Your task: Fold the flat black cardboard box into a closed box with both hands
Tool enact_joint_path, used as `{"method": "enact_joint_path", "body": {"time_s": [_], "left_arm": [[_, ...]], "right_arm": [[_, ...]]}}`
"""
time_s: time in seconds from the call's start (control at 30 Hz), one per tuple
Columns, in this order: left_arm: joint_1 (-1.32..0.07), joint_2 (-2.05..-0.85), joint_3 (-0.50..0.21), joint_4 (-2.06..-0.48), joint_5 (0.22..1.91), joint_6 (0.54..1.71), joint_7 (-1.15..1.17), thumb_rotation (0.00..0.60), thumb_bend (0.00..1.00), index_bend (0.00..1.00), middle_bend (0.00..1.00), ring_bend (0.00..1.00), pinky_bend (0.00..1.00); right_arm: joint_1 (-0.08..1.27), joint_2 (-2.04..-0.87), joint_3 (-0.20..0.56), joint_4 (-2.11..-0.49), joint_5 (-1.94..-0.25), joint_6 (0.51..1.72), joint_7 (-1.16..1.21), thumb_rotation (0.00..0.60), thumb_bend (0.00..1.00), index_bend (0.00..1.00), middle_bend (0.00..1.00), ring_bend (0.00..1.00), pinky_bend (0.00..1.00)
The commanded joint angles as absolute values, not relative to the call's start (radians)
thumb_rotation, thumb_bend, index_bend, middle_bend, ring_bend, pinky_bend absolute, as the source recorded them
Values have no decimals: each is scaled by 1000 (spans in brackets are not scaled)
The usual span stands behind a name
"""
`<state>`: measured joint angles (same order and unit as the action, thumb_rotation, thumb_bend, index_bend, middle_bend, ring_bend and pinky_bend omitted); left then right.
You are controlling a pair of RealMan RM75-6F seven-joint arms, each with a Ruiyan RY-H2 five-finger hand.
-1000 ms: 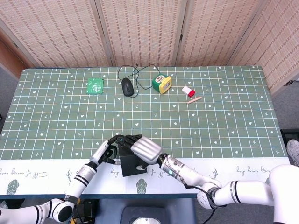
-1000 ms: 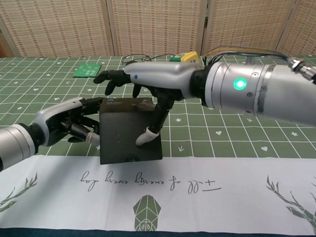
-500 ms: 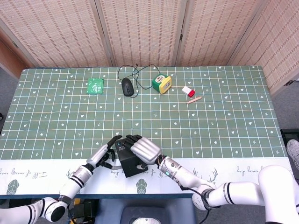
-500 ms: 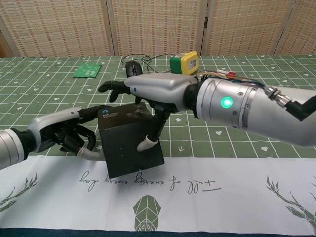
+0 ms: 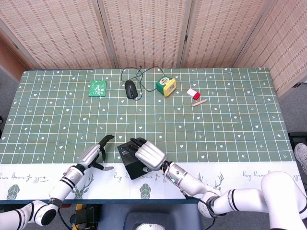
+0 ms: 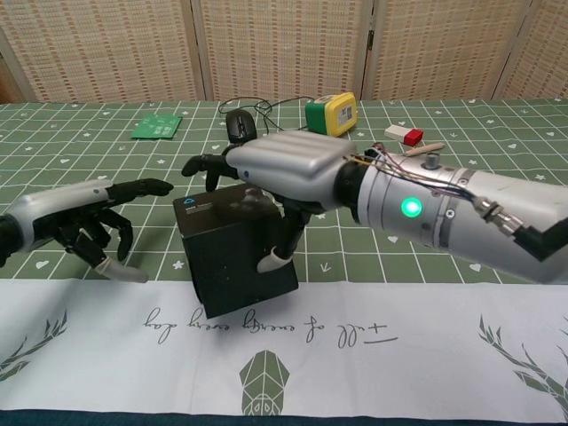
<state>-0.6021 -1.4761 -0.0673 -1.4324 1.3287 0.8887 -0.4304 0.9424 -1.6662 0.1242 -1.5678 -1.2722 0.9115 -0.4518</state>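
My right hand (image 6: pixel 284 173) lies over the black box (image 6: pixel 240 257), thumb on its front and fingers over its top, holding it above the worktop (image 6: pixel 426 337). My left hand (image 6: pixel 84 213) hovers just beside it, fingers (image 6: pixel 142 187) spread wide, apart from the box.

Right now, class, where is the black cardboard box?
In the head view the black cardboard box is held above the table's near edge, left of centre, under the right hand, whose fingers rest on it; the left hand is apart, to its left.

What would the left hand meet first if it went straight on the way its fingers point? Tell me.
Probably the black box. The left hand is open beside it, its fingers aimed toward the box's side with bare tablecloth between; depth is hard to judge.
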Motion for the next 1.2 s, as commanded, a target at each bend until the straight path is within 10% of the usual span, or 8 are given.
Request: {"method": "enact_joint_path", "body": {"time_s": [0.03, 0.93, 1.2], "left_arm": [[-600, -1469, -73, -1428, 1324, 889, -427, 600, 39, 0, 0, 570, 924], [-575, -1430, -102, -1405, 1329, 897, -497, 600, 38, 0, 0, 562, 924], [-565, -1407, -110, -1429, 1351, 931, -499, 600, 38, 0, 0, 562, 924]], "right_arm": [[935, -1692, 116, -1540, -1296, 938, -475, 600, 142, 129, 217, 137, 238], [912, -1842, 108, -1310, -1451, 1039, -519, 600, 286, 447, 430, 328, 438], [876, -1775, 117, -1408, -1452, 1065, -499, 600, 216, 291, 225, 225, 437]]}}
